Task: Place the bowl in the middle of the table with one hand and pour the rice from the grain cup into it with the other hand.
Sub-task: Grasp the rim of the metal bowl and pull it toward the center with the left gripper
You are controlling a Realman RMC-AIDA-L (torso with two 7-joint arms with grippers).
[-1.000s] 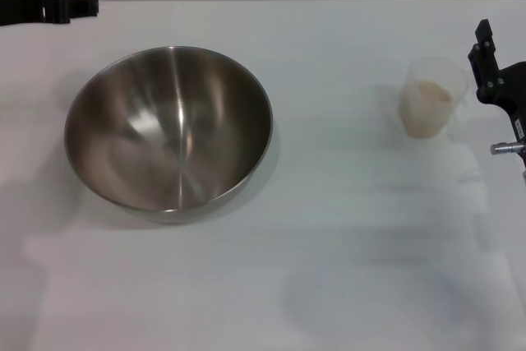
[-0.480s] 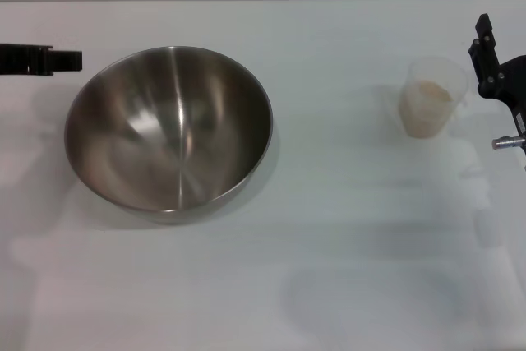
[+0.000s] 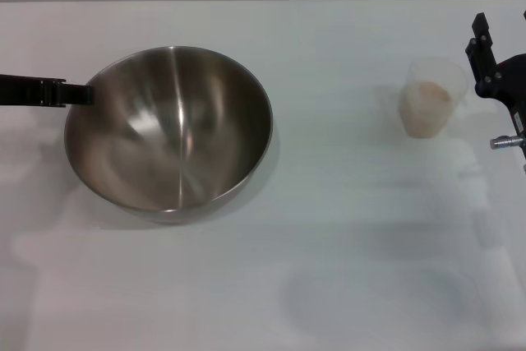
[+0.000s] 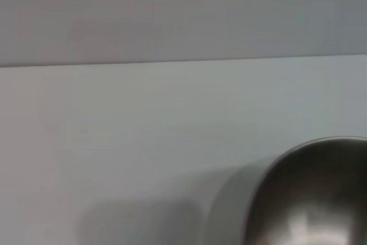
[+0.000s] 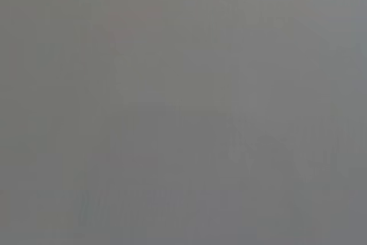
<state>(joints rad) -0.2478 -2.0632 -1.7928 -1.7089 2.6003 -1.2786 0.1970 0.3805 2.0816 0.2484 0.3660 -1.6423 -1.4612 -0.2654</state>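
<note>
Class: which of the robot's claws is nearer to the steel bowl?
Left. The left claw is at the bowl's left rim; the right claw is far across the table, beside the grain cup.

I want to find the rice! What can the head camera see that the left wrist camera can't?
Only the head view shows the grain cup with the rice inside, standing far right on the table, with the right gripper beside it and the left gripper at the bowl's left rim. Only the left wrist view shows the bowl's rim close up. Both show the steel bowl and the white table.
</note>
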